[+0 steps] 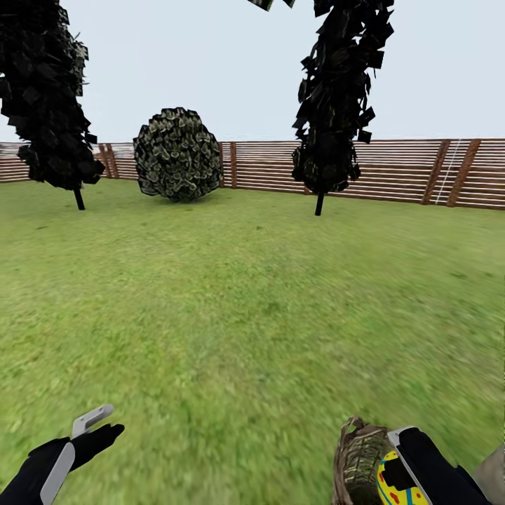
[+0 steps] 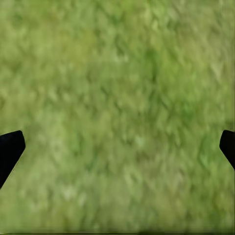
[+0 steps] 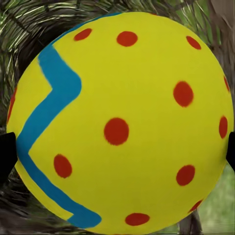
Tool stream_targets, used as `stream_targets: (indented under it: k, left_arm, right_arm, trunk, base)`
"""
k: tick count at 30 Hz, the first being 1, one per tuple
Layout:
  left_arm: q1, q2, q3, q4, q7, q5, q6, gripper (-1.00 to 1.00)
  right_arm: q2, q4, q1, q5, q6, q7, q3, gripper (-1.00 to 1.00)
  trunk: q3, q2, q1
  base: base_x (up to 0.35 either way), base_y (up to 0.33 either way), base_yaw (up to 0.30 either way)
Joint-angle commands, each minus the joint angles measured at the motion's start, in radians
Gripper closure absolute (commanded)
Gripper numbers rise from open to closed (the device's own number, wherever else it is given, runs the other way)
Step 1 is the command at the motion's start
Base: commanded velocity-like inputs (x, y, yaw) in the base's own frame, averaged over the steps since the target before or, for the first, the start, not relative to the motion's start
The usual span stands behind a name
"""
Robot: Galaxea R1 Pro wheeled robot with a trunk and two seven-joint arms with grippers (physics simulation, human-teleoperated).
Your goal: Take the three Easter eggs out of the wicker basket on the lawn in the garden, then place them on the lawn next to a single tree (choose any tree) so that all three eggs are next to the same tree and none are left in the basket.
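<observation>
The right gripper (image 3: 117,147) has its fingers on both sides of a yellow Easter egg (image 3: 122,122), holding it just over the wicker basket (image 1: 358,459) at five o'clock on the lawn (image 1: 245,315). The left gripper (image 2: 117,147), at seven o'clock, hangs over grass with jaws wide.

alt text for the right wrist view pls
A yellow Easter egg with red dots and a blue zigzag band looms close between the right end effector's dark fingertips, with the wicker basket's weave behind it.
</observation>
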Motion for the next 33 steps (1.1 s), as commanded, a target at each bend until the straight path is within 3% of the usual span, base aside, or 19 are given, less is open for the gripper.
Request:
stream_targets:
  k: [1,33]
  left_arm:
    - [-0.001,0.000,0.003,-0.001,-0.004,0.001,0.006,-1.00]
    - [-0.001,0.001,0.003,-0.001,-0.007,0.001,0.008,-1.00]
  right_arm:
    - [-0.001,-0.001,0.000,0.011,0.005,0.009,0.003,1.00]
    - [-0.001,-0.001,0.000,0.011,0.005,0.009,0.003,1.00]
  trunk:
    - [0.002,0.007,-0.004]
    - [0.102,0.231,-0.127]
  base:
    - [-0.099,0.069,0.000]
    - [-0.002,0.002,0.000]
